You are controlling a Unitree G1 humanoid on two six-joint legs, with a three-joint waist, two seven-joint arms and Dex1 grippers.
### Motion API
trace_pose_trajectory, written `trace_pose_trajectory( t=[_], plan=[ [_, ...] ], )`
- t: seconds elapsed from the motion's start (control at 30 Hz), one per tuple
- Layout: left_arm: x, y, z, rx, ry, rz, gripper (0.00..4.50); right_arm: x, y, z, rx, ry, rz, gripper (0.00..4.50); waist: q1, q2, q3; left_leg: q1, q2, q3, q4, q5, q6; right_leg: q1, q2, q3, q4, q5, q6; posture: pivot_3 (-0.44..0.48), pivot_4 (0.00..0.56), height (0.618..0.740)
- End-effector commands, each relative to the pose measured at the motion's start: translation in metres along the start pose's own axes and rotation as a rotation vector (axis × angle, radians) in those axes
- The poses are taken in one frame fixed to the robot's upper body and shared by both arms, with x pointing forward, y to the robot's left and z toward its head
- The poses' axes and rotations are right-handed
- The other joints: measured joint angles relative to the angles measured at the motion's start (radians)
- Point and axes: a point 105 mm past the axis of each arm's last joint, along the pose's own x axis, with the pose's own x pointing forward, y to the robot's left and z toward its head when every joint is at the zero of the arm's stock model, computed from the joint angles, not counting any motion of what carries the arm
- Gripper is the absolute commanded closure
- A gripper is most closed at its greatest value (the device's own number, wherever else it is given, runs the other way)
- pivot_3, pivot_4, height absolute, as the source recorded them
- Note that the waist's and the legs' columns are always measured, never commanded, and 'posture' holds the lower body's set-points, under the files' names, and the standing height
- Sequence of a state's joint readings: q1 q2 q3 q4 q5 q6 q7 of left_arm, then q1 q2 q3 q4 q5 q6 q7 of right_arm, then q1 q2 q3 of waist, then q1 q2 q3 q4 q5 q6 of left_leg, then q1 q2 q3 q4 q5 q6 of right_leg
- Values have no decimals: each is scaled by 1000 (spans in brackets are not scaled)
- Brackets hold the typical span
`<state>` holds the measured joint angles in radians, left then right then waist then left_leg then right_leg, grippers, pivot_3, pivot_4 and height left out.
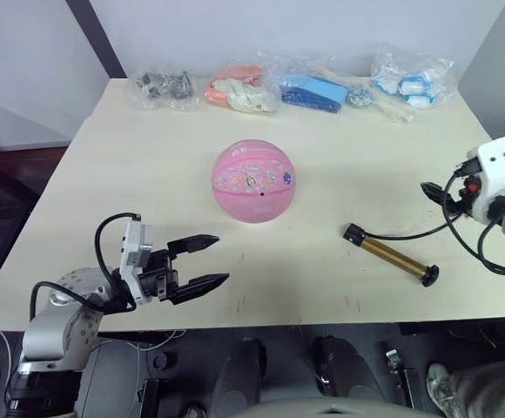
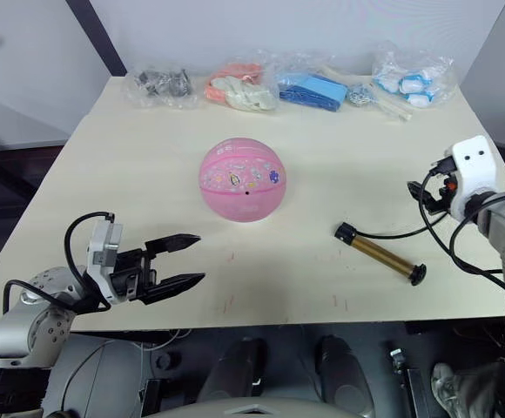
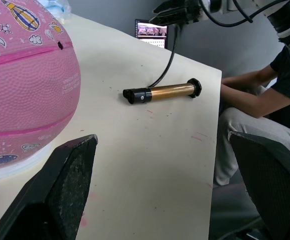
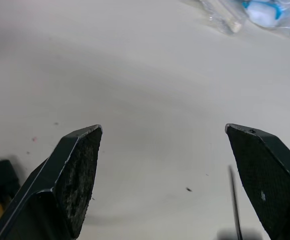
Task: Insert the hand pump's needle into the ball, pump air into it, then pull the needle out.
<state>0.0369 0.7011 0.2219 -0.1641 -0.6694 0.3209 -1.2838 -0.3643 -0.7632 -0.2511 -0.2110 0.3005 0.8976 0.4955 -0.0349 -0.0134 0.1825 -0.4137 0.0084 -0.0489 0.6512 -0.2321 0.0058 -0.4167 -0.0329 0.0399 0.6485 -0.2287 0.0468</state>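
Note:
The pink ball with small printed pictures stands mid-table, its black valve hole facing the near edge. To its right lies the hand pump, a gold tube with black ends. Its thin black hose runs right to just below my right gripper. That gripper hovers open near the table's right edge, nothing between its fingers. A thin dark line shows beside one finger. The needle is too small to make out. My left gripper is open and empty, low at the near left, pointing right, past the near side of the ball.
Several clear bags lie along the far edge: dark parts, orange-pink items, blue items, white-blue items. A person sits off the table's near edge, at its right end. Bare tabletop lies between ball and near edge.

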Motion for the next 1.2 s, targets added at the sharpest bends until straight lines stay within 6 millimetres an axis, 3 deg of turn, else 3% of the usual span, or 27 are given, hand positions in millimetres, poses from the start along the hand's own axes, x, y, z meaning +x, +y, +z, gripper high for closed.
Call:
trace_pose_trajectory(
  t=[0.03, 0.13, 0.27, 0.53, 0.9, 1.2],
  plan=[
    [3, -1, 4, 22, -8, -19, 0, -18, -14, 13, -39, -36, -50, 406, 0, 0, 0, 0, 0, 0, 0, 0, 0, 0, 0, 0, 0, 0, 0, 0, 150, 740],
    [4, -1, 4, 21, -10, -22, 0, -28, -17, 15, -24, -52, -39, 406, 1, 0, 0, 0, 0, 0, 0, 0, 0, 0, 0, 1, 1, 0, 0, 0, 150, 740],
    [5, -1, 5, 15, -16, -25, 0, -44, 12, 35, -30, -178, 146, 406, -1, 0, 0, 0, 0, 0, 0, 0, 0, 0, 0, 1, 1, 0, 0, 0, 150, 740],
    [2, 1, 10, -27, -56, 20, 0, -71, 69, 44, -47, -403, 448, 406, 3, 0, 0, 1, 1, 0, 2, 0, 0, 0, 1, 1, 6, 0, 0, 0, 150, 740],
    [-13, 3, 1, -85, -41, 224, 0, -95, 85, -11, 22, -306, 470, 406, 15, -1, -1, 3, 2, 1, 4, 0, 0, 1, 1, 2, 9, -3, 2, 0, 150, 740],
    [-37, 4, -30, -143, 34, 395, 0, -124, 77, -66, 82, -155, 308, 406, 21, -2, -1, 12, 5, 7, 4, 0, 0, 5, 0, 7, 10, -6, 0, 0, 150, 740]
  ],
)
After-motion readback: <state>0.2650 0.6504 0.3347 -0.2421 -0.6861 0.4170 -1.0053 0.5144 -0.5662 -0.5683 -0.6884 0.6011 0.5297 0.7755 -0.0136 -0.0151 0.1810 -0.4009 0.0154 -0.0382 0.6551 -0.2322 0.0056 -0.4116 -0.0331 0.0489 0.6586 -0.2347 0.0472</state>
